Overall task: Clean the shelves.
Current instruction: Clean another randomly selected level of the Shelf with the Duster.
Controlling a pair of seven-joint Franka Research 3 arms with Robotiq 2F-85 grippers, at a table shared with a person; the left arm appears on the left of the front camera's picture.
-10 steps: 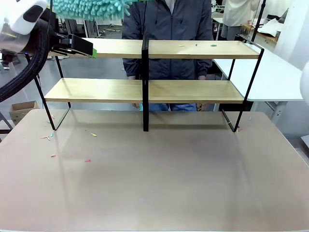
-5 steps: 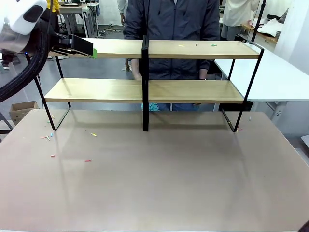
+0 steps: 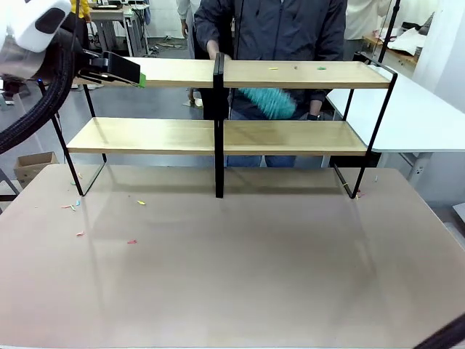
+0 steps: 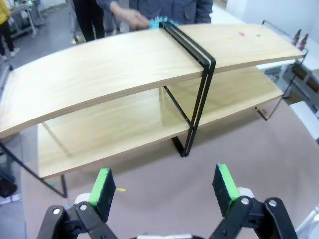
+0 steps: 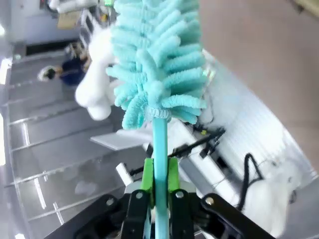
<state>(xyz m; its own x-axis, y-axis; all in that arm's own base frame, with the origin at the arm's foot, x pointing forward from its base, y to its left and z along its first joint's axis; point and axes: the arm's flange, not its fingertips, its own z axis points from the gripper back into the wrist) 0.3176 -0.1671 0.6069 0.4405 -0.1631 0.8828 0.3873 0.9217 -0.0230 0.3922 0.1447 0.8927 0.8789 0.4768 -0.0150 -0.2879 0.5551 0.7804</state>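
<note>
shelves (image 3: 290, 137): two pale, smooth wooden boards on a thin black frame, upper middle of the front view
left gripper (image 4: 164, 191): green pads apart, empty, bottom of its wrist view
right gripper (image 5: 159, 181): clamped on duster (image 5: 157, 64), slim teal handle, fluffy teal head

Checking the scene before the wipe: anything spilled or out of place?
Yes. Small coloured scraps lie on the right half of the top shelf, and more are scattered on the table near the rack's left leg. Nothing looks damaged or askew.
</note>
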